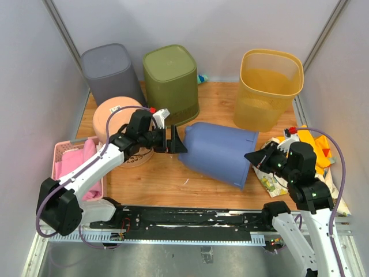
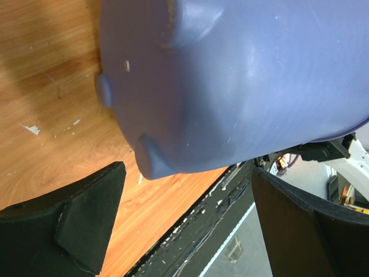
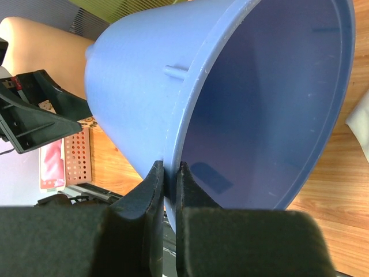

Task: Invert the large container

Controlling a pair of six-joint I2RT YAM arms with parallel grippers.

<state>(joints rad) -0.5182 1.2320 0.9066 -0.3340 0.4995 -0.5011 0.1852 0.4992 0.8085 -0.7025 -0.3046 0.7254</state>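
the blue bin [image 1: 222, 151] lies on its side on the wooden counter [image 1: 161, 179]. the right claw [image 3: 169, 173] is clamped on its rim; the left claw [image 1: 174, 140] gapes wide at its base, empty.

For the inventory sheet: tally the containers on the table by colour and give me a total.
Grey bin: 1
Olive-green bin: 1
Yellow bin: 1
Blue bin: 1
Peach bin: 1
Pink basket: 1
Total: 6
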